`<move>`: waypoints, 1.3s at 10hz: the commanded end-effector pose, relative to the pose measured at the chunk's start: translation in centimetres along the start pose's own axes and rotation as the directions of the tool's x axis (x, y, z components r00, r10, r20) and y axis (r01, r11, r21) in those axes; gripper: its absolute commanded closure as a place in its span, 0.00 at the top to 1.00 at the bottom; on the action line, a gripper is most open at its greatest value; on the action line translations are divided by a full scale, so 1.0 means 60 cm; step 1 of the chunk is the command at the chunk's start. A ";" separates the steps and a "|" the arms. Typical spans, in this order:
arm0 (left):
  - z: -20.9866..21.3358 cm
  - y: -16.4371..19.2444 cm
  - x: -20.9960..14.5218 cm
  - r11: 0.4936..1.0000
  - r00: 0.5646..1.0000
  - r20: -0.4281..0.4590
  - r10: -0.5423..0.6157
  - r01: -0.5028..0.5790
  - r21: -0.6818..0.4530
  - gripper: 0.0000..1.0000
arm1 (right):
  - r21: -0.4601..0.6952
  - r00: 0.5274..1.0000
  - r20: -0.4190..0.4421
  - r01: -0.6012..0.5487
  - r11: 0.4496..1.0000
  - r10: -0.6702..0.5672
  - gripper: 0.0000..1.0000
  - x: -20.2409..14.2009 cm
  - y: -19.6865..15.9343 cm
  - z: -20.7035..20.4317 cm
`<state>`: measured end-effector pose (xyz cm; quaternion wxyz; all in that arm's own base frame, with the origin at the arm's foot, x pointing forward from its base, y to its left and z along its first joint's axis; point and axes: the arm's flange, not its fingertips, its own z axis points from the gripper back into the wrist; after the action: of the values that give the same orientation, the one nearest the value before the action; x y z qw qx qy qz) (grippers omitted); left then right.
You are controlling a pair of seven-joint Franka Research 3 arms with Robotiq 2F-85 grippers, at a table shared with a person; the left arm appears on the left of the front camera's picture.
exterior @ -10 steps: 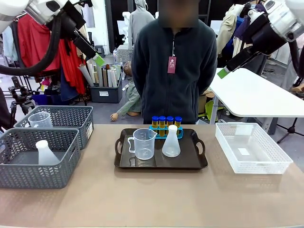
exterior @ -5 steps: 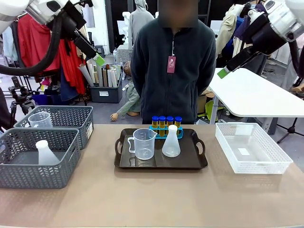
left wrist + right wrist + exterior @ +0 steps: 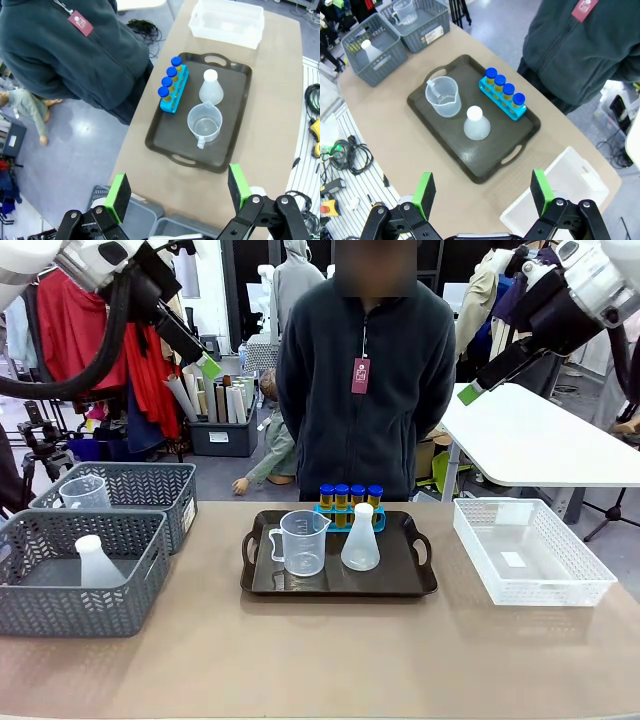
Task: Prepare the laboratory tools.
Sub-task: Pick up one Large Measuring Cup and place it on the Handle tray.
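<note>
A: Where are the laboratory tools kept at this moment?

B: They are gathered on the black tray in the middle of the worktop. The measuring beaker is set just beside the conical flask, and four blue-capped tubes are stood upright in the blue rack at the tray's far edge, nearest the person. The grouping is judged to keep everything within reach of both arms.

A: And the pincers?

B: The left pincer is held high above the worktop's left end, spread wide with nothing between its green pads. The right pincer is likewise held wide and empty, high over the right side. Nothing is touched by either; a clear overview of the tray is presumably the reason.

A: What else is set out?

B: Two grey baskets are placed at the left, a second flask and a second beaker being kept in them, and a white basket at the right, with only a flat pale slip on its floor.

A: Can any writing be read?

B: A dark red tag is worn on the person's jacket, but its print is too small to be read. Labels on the baskets are equally illegible.
</note>
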<state>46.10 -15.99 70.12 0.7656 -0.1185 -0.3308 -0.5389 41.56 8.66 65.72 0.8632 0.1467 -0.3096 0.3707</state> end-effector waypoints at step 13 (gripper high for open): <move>0.004 0.000 -0.001 1.000 1.000 0.001 0.001 -0.001 0.002 1.00 | 0.001 1.000 0.002 0.000 1.000 0.000 1.00 -0.001 -0.001 0.001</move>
<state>46.10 -15.99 70.12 0.7656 -0.1185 -0.3308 -0.5389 41.56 8.66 65.72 0.8632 0.1467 -0.3096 0.3707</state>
